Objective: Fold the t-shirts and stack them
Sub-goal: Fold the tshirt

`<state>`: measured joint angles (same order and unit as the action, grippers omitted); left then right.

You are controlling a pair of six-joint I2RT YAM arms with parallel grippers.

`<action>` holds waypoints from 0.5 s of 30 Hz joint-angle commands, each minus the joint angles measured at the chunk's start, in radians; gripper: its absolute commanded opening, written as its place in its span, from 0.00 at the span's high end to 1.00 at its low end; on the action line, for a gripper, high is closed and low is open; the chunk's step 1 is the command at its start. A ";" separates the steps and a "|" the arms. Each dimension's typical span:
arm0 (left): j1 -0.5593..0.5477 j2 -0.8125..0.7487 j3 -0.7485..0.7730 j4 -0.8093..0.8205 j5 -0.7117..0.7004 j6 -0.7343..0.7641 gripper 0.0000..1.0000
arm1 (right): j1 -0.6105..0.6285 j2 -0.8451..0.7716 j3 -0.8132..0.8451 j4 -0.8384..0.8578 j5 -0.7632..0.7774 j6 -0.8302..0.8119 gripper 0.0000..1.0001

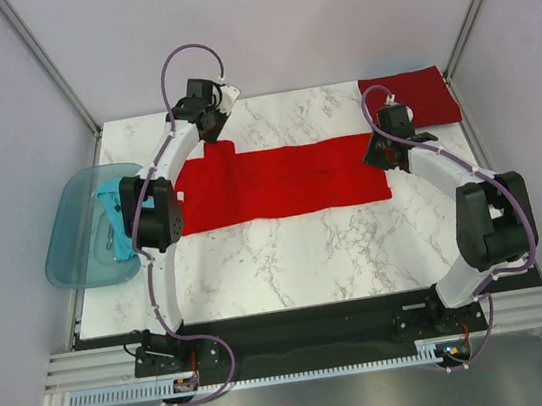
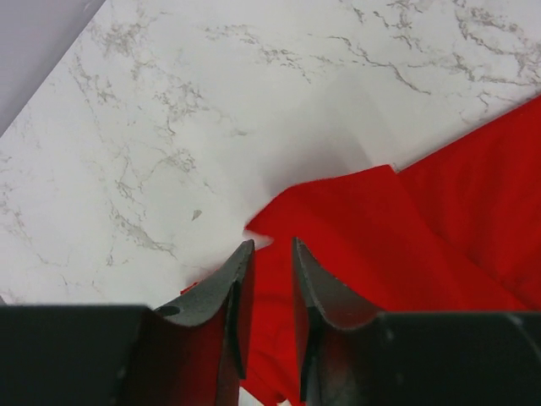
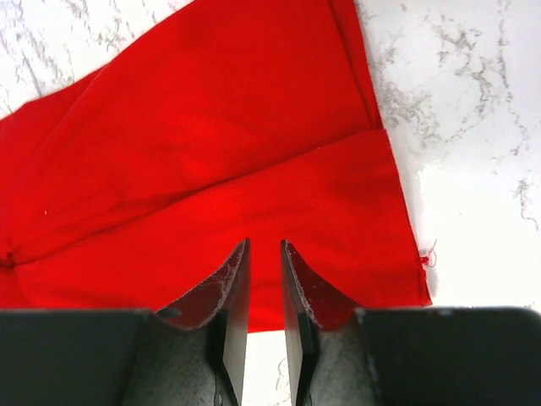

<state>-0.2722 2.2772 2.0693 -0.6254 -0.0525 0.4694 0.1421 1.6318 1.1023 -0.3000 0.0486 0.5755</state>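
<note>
- Top view: the bright red t-shirt is laid across the middle of the table as a long narrow band. The darker crimson t-shirt is seen as a folded square at the far right corner. The teal t-shirt is bundled in the blue tub at the left edge. The left gripper is poised at the band's far left corner, the right gripper at its right end.
- Left wrist view: the fingers are parted by a narrow gap over a corner of the red cloth. Nothing is seen pinched between them.
- Right wrist view: the fingers are likewise set narrowly apart above the near edge of the hem end, and no cloth is seen caught.
- The step in hand is judged to be the folding of the red shirt, with the narrowing into a band done. A fresh grip on one end is called for next, so that the band can be carried over onto itself and then stacked on the crimson square.
</note>
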 commanded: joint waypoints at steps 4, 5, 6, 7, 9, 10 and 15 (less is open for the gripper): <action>-0.022 -0.163 -0.085 0.030 -0.131 -0.099 0.66 | 0.030 0.039 0.045 -0.042 -0.039 -0.037 0.72; -0.028 -0.200 -0.122 0.030 -0.133 -0.119 0.66 | 0.028 0.042 0.039 -0.041 -0.039 -0.029 0.72; -0.038 -0.234 -0.161 0.030 -0.132 -0.142 0.66 | 0.030 0.051 0.037 -0.037 -0.039 -0.025 0.72; -0.044 -0.302 -0.238 0.030 -0.116 -0.196 0.65 | 0.033 0.077 0.042 -0.037 -0.042 -0.025 0.72; -0.062 -0.369 -0.322 0.027 -0.074 -0.273 0.65 | 0.031 0.103 0.060 -0.056 -0.046 -0.031 0.73; -0.064 -0.448 -0.422 0.029 0.015 -0.340 0.65 | 0.031 0.118 0.062 -0.059 -0.039 -0.031 0.73; -0.062 -0.576 -0.649 0.030 0.184 -0.506 0.65 | 0.030 0.119 0.022 -0.094 0.085 -0.019 0.74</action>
<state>-0.3401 1.7550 1.5021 -0.6064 0.0055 0.1299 0.1730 1.7611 1.1263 -0.3725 0.0502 0.5537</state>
